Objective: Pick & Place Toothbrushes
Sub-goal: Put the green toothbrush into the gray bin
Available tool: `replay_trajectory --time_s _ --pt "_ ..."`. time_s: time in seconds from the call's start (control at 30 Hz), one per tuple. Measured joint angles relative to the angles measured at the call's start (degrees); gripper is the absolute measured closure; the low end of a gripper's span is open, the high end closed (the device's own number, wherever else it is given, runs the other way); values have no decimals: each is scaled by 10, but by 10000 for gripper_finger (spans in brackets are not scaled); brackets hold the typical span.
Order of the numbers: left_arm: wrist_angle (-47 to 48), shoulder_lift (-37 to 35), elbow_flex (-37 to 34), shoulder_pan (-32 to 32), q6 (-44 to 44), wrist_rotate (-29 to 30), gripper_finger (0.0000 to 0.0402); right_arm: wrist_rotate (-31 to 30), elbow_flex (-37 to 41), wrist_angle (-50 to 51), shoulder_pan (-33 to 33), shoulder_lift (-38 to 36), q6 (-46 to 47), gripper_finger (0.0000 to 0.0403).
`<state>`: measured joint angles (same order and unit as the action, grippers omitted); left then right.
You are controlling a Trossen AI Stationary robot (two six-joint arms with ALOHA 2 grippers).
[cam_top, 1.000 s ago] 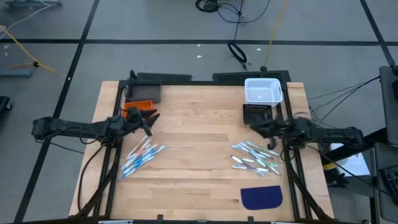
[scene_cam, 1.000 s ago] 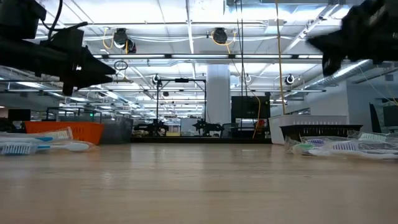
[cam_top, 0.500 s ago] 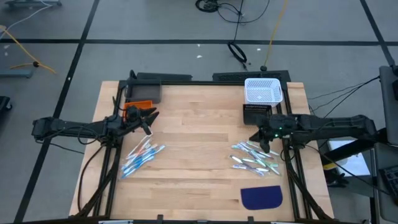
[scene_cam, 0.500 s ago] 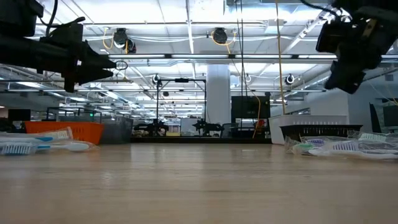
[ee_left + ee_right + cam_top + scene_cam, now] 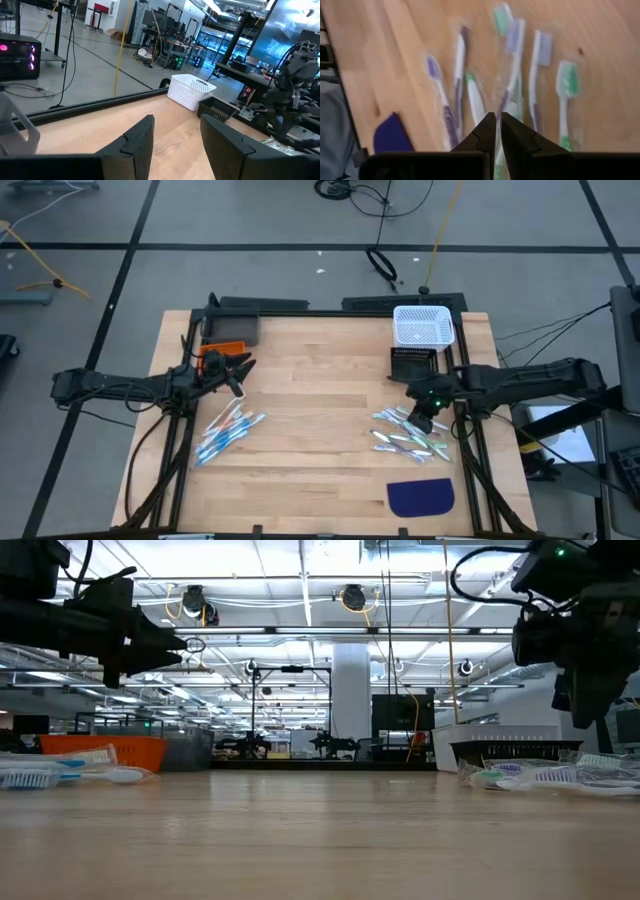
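Right hand (image 5: 424, 420), clenched w/ nothing in it, has dropped over the right pile of toothbrushes (image 5: 408, 434) on the table (image 5: 320, 410). Left hand (image 5: 238, 372) released, above table beside orange bin (image 5: 224, 350). White basket (image 5: 423, 325) looks unfilled; second pile (image 5: 227, 432) lies left.

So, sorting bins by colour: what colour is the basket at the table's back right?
White, a perforated plastic basket; clearest in the high view.
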<state>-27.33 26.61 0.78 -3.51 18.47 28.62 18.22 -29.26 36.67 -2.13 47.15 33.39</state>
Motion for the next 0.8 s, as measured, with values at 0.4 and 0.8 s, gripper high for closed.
replay_trajectory --time_s 0.4,0.8 --pt "0 0 0 0 0 0 240 0 0 5 0 42 -5 339" --pt "1 0 0 0 -1 0 240 0 0 4 0 88 -13 246"
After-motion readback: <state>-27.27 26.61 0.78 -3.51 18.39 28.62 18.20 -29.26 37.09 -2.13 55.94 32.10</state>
